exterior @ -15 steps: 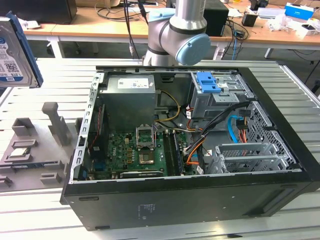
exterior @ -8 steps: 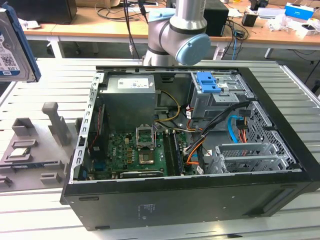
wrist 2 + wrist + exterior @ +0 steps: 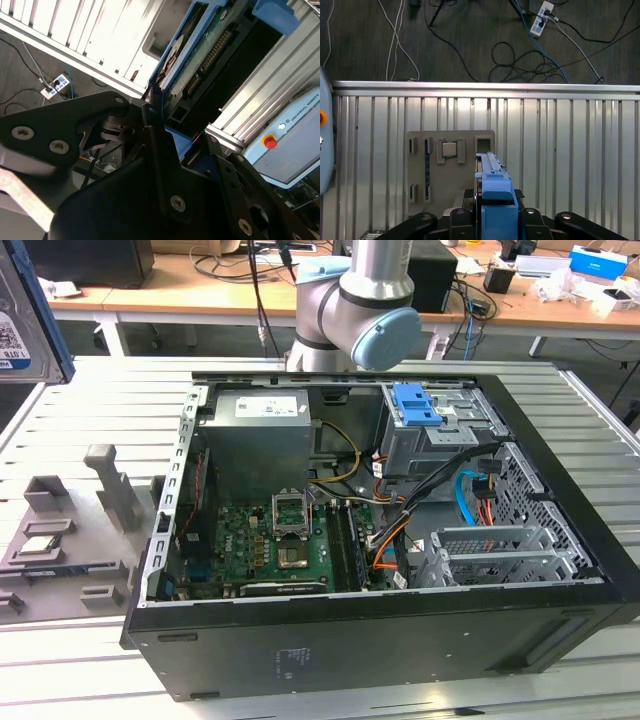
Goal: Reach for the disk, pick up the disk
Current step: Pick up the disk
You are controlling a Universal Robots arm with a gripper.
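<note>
The disk [image 3: 18,325], silver with a blue-and-white label and a bright blue frame, hangs in the air at the exterior view's far left, above the slatted table. In the first wrist view I see the disk [image 3: 495,200] edge-on, with my gripper [image 3: 495,216] shut on it and black fingers on either side. In the second wrist view the disk [image 3: 200,65] shows its green circuit board and blue frame, clamped at my gripper [image 3: 154,116]. The grey arm [image 3: 350,300] stands behind the computer case.
An open black computer case [image 3: 560,610] takes up the middle of the slatted table [image 3: 570,150], with a blue latch piece [image 3: 415,405] inside. A grey fixture plate [image 3: 420,170] carries a small silver chip [image 3: 449,149]. Cables and a power strip [image 3: 540,12] lie on the floor beyond the table edge.
</note>
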